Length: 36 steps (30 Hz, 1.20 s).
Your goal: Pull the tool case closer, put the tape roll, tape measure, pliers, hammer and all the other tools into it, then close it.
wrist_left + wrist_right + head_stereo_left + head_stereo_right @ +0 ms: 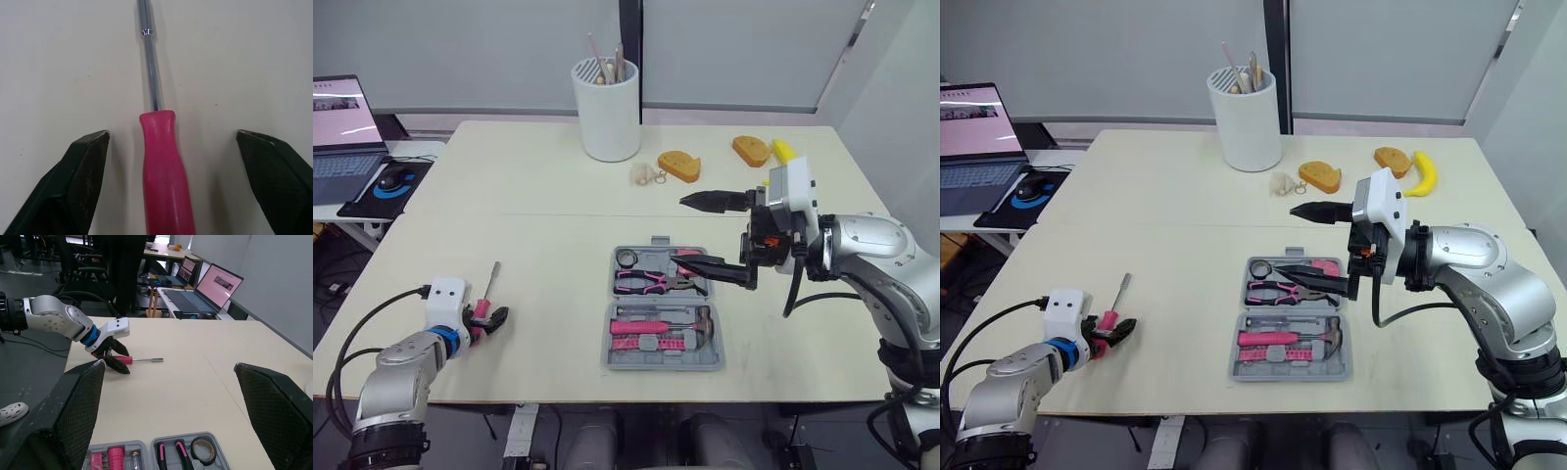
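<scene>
Low on the robot's left, the left gripper [494, 319] sat near the counter's [538, 166] front edge. Its fingers [73, 181] were spread to either side of a pink-handled screwdriver [490, 287] lying flat, well apart from the tool case [662, 364]. That grey case lay open near the front edge, centre-right, already close to the robot. Its far half held the tape roll [626, 258] and the pliers [646, 282]; its near half held the hammer [703, 324] among other pink-handled pieces. I could not pick out the tape measure. The right gripper [678, 230] hovered over the case's right side, its fingers [274, 411] spread wide and empty.

From the left wrist, both black fingers flanked the pink handle without touching it, the steel shaft pointing away.

From the right wrist, that arm's fingers stood wide apart above the case.

By my reading, the pull and most of the packing were done; the screwdriver was yet to be loaded and the case yet to be closed.
</scene>
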{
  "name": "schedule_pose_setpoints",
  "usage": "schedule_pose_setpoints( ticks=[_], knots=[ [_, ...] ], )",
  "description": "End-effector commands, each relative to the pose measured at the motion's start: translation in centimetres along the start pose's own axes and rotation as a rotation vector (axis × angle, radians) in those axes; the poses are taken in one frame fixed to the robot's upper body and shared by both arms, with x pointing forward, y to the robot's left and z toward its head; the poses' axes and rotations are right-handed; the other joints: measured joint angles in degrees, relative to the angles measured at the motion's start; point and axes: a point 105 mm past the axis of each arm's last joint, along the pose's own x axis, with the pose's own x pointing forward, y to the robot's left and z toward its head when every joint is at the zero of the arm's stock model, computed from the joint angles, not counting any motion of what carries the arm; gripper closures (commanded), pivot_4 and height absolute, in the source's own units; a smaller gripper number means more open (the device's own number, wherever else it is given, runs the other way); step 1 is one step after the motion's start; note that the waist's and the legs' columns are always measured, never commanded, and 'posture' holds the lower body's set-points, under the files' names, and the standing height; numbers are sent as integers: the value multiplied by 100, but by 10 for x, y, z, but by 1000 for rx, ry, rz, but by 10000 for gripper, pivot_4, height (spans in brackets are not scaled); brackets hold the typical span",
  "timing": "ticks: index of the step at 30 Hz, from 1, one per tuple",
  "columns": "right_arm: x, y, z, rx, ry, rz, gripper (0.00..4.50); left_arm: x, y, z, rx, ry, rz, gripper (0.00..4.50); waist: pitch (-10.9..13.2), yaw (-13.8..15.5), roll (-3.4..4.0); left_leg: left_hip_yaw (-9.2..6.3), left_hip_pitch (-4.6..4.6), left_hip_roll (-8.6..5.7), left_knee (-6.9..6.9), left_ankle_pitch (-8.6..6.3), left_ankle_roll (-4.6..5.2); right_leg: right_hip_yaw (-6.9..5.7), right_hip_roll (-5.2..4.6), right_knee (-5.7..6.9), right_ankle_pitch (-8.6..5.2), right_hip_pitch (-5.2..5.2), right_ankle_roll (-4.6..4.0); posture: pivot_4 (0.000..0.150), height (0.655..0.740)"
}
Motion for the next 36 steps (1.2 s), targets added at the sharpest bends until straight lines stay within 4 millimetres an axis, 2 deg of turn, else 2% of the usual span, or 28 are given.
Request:
schedule_pose_setpoints(
  ticks=[1,7,8,13,17,22,26,31,33,36],
  knots=[
    [-5,0,12,-50,-22,-21,0,2,2,-14,-2,64,25,16721,-3,-5,6,0,1,1,0,0,0,0,1,0,0,0,0,1500,7400],
    [-5,1,6,-28,-16,-28,0,5,6,-16,9,82,45,35651,-8,-8,11,0,3,2,0,0,0,0,2,1,0,2,0,1500,7400],
    [-5,1,6,-26,-15,-26,0,5,7,-16,9,84,46,37658,-9,-8,11,0,3,2,0,0,0,0,2,1,0,3,0,1500,7400],
    [-6,3,5,-28,-6,-28,0,0,10,-13,27,75,41,37592,-9,-19,12,0,3,2,-1,0,0,0,3,1,0,2,0,1500,7400],
    [-8,4,2,-26,14,-26,0,-8,-2,13,139,-9,-70,37592,-9,-37,12,0,1,3,-1,0,0,2,3,0,0,0,0,1500,7400],
    [-14,9,-7,-1,79,-8,0,-38,-41,68,402,-120,-357,37592,0,18,-3,-2,-9,3,-1,0,0,1,0,-6,0,-6,-2,1500,7400],
    [-21,6,-12,-8,130,-43,0,-65,-84,90,511,-114,-637,37592,3,21,-2,-1,-19,-4,-2,-1,-1,0,-13,-14,0,-7,-4,1500,7400],
    [-30,7,-14,19,174,-51,0,-83,-132,97,681,-68,-881,37592,7,5,1,0,-20,-4,-4,-1,0,-3,-10,-13,-1,-8,-4,1500,7400],
    [-38,13,-24,32,240,-56,0,-78,-175,93,803,-52,-1002,37592,8,15,3,0,-20,-1,-3,0,0,-2,-1,-9,-1,-8,-4,1500,7400],
    [-46,20,-30,64,289,-59,0,-73,-209,88,887,-41,-1087,37592,11,40,-2,-2,-20,-5,5,-1,2,-6,3,-11,-1,5,-1,1500,7400]
  ],
)
